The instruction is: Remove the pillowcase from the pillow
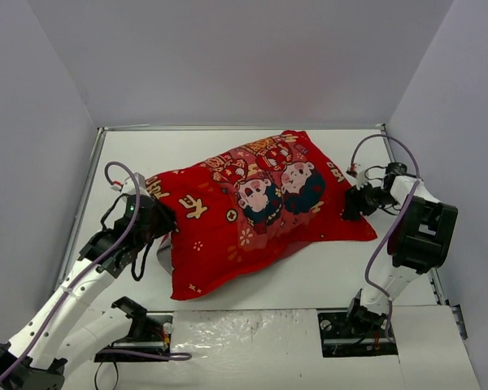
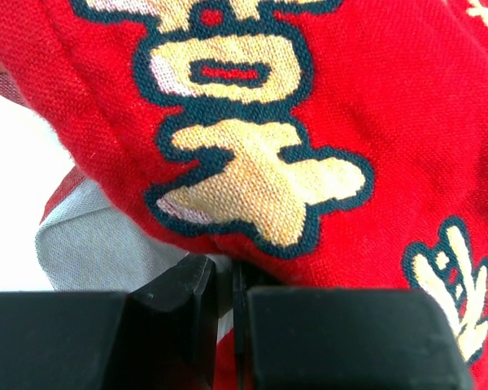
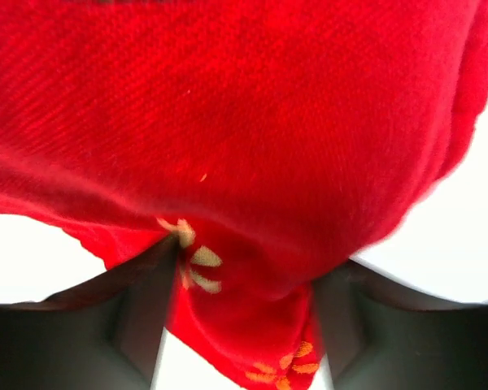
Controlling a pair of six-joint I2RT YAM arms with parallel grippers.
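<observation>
Overhead, the pillowcase [image 1: 252,211] lies plump and slantwise across the middle of the white table [image 1: 309,280], printed side up with the two cartoon children showing. A patch of the pillow [image 1: 164,248] peeks out at its left end, just beside the left gripper [image 1: 159,219], which sits against that end. The right gripper [image 1: 351,203] meets the opposite end, at the cover's right corner.

From the left wrist, the red cloth [image 2: 350,97] with a gold character fills most of the view, and pale grey-white pillow fabric [image 2: 98,244] shows beneath it on the left. The black fingers [image 2: 179,325] are drawn together, leaving only a thin slit (which cloth sits in that slit, I cannot tell).

From the right wrist, a fold of the pillowcase [image 3: 244,122] with small gold flowers hangs between the fingers [image 3: 142,309], which stand apart on either side, the cloth brushing both inner faces.
</observation>
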